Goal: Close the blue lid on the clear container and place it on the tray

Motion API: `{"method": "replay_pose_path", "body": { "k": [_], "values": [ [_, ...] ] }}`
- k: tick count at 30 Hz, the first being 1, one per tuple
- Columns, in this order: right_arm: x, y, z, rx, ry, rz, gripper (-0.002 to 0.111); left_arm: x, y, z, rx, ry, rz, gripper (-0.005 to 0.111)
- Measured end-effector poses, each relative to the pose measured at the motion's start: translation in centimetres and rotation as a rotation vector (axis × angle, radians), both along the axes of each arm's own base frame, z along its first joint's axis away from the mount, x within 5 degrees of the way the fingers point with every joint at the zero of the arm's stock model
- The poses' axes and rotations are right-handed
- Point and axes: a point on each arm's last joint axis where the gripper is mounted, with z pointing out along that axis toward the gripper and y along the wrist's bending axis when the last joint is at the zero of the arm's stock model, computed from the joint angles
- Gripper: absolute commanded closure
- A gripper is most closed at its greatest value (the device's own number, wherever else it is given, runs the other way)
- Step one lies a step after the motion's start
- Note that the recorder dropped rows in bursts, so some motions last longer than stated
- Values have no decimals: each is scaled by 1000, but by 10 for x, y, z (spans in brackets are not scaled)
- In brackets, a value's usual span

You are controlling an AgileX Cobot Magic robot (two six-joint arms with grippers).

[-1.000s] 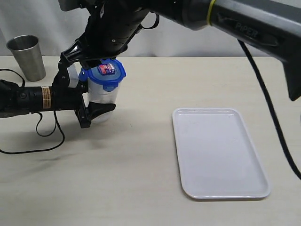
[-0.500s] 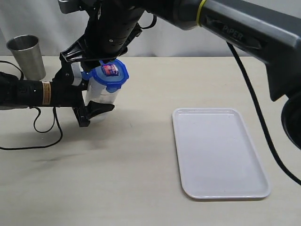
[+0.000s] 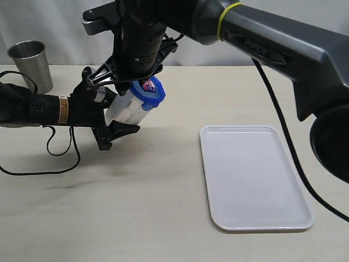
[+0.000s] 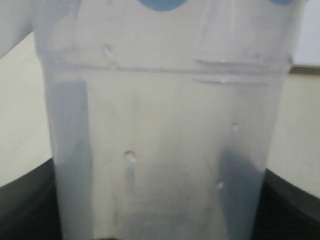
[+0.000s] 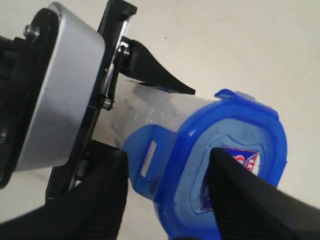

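Note:
My left gripper [image 3: 115, 113] is shut on the clear container [image 3: 124, 111], holding it tilted with its top leaning toward the tray [image 3: 256, 180]. The frosted wall of the container [image 4: 165, 135] fills the left wrist view between the dark jaws. The blue lid [image 3: 151, 91] sits on the container's mouth, sticker showing. My right gripper [image 3: 140, 83] hangs over it, open. In the right wrist view one finger rests over the sticker side of the blue lid [image 5: 240, 130] and the other stands just outside a side flap, so the right gripper [image 5: 167, 165] straddles that edge.
A steel cup [image 3: 30, 65] stands at the back left of the table. The white tray lies flat at the right. A black cable [image 3: 32, 169] loops on the table under the left arm.
The container has gone from upright to tilted toward the right and shifted slightly rightward with the left gripper. The right arm moved right along with the lid.

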Motion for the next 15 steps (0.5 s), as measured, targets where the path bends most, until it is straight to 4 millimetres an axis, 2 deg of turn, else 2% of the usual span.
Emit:
{"method": "replay_pose_path", "body": {
  "k": [3, 7, 15],
  "values": [
    [-1, 1, 0, 13, 12, 0, 64, 0, 0, 0, -2, 5, 3, 107],
    [-1, 1, 0, 14, 13, 0, 79, 0, 0, 0, -8, 8, 1, 107],
    [5, 5, -10, -10, 2, 38, 79, 2, 4, 0, -5, 19, 33, 107]
  ]
}}
